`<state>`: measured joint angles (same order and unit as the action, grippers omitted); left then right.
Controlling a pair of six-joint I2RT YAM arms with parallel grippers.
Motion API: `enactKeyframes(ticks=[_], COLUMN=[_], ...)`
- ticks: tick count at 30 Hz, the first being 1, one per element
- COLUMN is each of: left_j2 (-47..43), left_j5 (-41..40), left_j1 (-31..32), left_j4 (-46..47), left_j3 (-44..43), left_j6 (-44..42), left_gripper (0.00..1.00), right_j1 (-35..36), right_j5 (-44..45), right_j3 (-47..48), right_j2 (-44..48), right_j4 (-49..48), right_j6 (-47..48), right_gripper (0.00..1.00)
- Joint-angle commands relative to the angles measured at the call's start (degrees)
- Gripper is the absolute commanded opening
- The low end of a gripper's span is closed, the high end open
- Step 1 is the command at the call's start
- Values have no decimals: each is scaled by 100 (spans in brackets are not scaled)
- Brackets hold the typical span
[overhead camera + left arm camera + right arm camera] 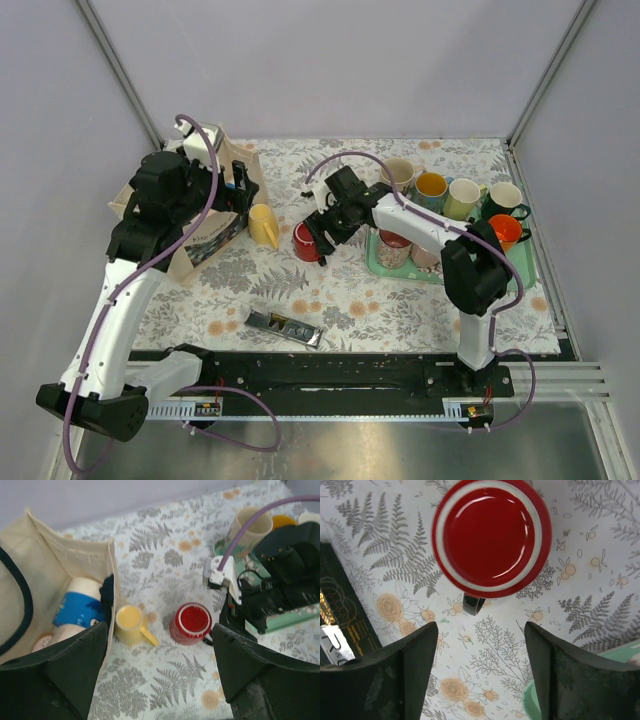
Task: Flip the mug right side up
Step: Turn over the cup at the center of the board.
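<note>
The right end effector (479, 645) hangs wide open, holding nothing, directly above the glossy red ceramic mug (491, 535) without touching it. The mug stands on the fern-printed desk (600, 555) with a round, white-ringed face upward; I cannot tell whether that face is its mouth or its base. Just beside it a pale yellow mug (131, 622) stands mouth down against a cream cloth bag (75, 560). The left end effector (159, 630), also spread open and empty, hovers above them. A green tray (372, 262) of mugs sits to the right of the red mug.

Left arm (110, 300) raised, elbow bent, left gripper (160, 680) aimed downward, jaws spread wide, right arm (420, 225) stretched forward and leftward, right gripper (480, 675) pointing down at a slant, jaws wide apart
</note>
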<state>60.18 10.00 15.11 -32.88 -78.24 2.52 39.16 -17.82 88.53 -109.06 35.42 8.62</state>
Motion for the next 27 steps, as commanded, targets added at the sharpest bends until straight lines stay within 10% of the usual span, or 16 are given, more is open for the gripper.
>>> enactKeyframes(ticks=[1,15,22,27], left_j2=[-226,-262,-182,-567], left_j5=[-86,37,239,458], left_j1=[-26,-158,-149,-123], left_j4=[37,124,81,614], left_j3=[186,230,414,1203], left_j6=[-50,-59,-182,-1172], left_gripper=[89,88,88,86], right_j1=[144,400,400,-108], right_j5=[603,947,1026,-777], right_j3=[226,164,77,322], right_j2=[-300,-977,-811,-196], right_j4=[-228,-817,-800,-414], right_j6=[-396,-756,-511,-326], right_gripper=[72,64,4,0])
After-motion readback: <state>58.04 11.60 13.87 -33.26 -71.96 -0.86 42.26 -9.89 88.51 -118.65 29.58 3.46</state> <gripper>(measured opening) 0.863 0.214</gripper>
